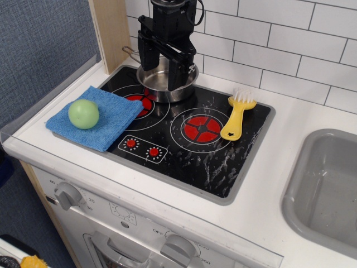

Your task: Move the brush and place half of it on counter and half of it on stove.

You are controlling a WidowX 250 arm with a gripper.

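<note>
Gripper [165, 70] sat at upper centre of the frame, hanging over the steel pot [167, 82]; jaws spread, nothing between them; brush [236, 118] lay well apart, to the right and a bit lower in frame, wholly on the stove [189, 159], near its right rim; long axis ran steeply, upper right to lower left; white bristles pointed toward the tiled wall [279, 44] at top, handle end with the black mark toward frame bottom; counter [279, 184] was just right of it, past the grey rim; likely a short shift rightward was needed so the brush straddled that rim.
</note>
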